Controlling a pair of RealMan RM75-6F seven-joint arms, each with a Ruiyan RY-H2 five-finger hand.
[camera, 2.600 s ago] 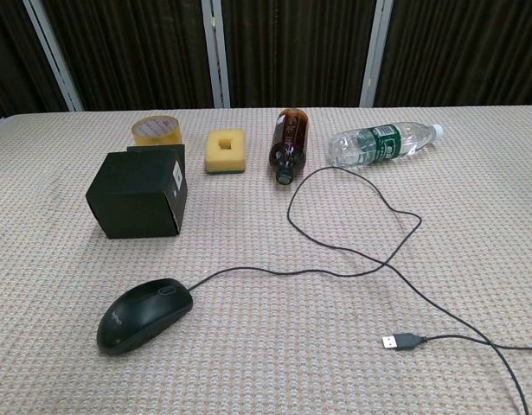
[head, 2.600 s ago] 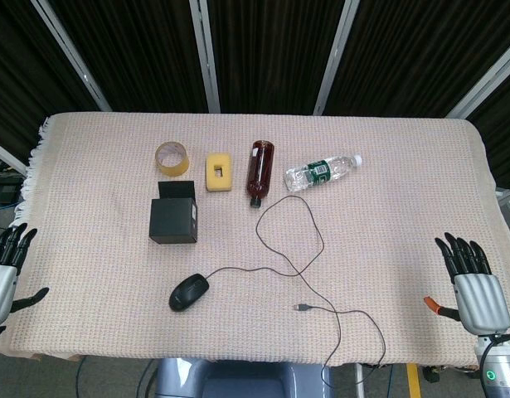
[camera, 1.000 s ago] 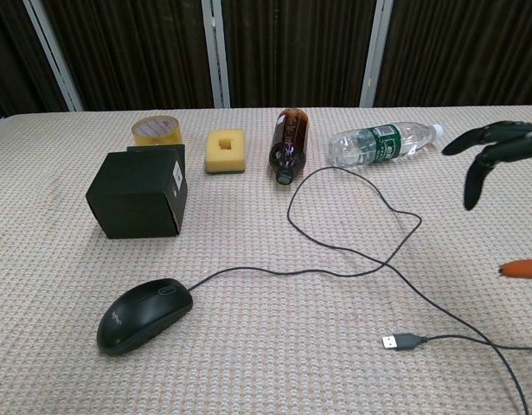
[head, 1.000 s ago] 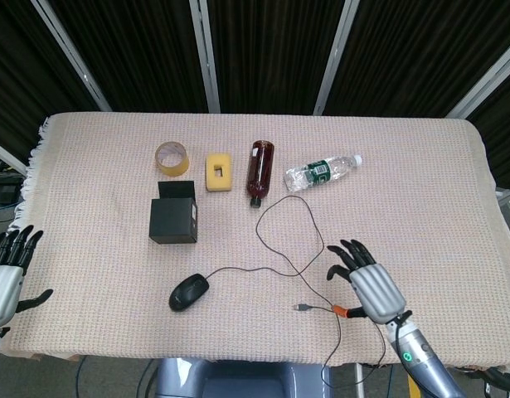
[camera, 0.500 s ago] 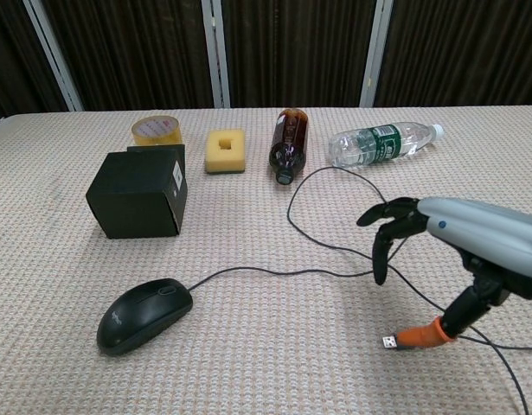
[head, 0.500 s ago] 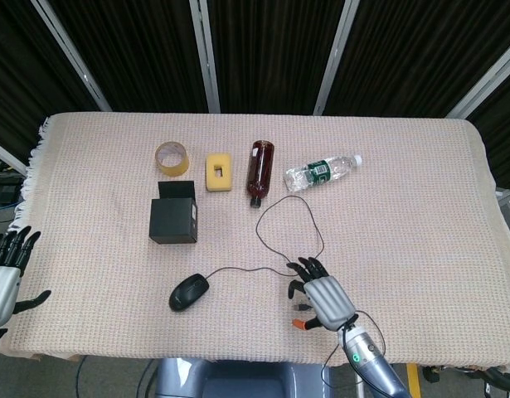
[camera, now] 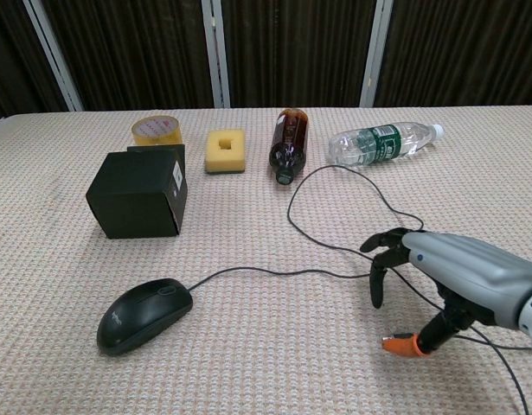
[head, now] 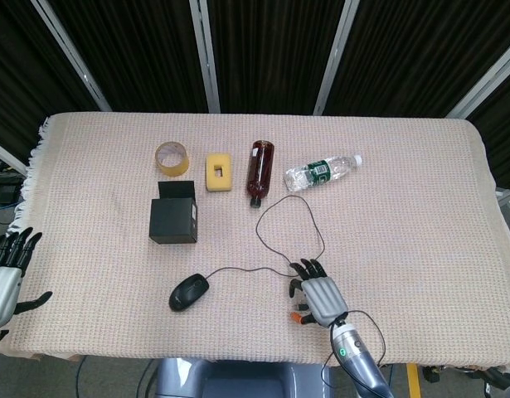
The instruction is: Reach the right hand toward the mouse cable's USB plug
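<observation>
The black mouse (head: pixel 189 292) (camera: pixel 144 314) lies near the table's front edge. Its thin cable (camera: pixel 266 270) runs right, loops up toward the bottles and comes back down to the front. My right hand (head: pixel 319 297) (camera: pixel 451 284) hovers over the cable's end, palm down, fingers spread and holding nothing. Its orange thumb tip (camera: pixel 402 345) sits right at the USB plug, which shows just beside it; I cannot tell whether they touch. My left hand (head: pixel 2 278) hovers open at the table's left front edge, far from the cable.
A black box (head: pixel 173 220) (camera: pixel 137 201) stands left of centre. Behind it lie a tape roll (head: pixel 172 157), a yellow sponge (head: pixel 219 172), a brown bottle (head: pixel 259 170) and a clear water bottle (head: pixel 321 172), both bottles on their sides.
My right hand has swung in from the table's right edge to the cable's end and come down over the plug. The left hand, mouse and other objects have not moved.
</observation>
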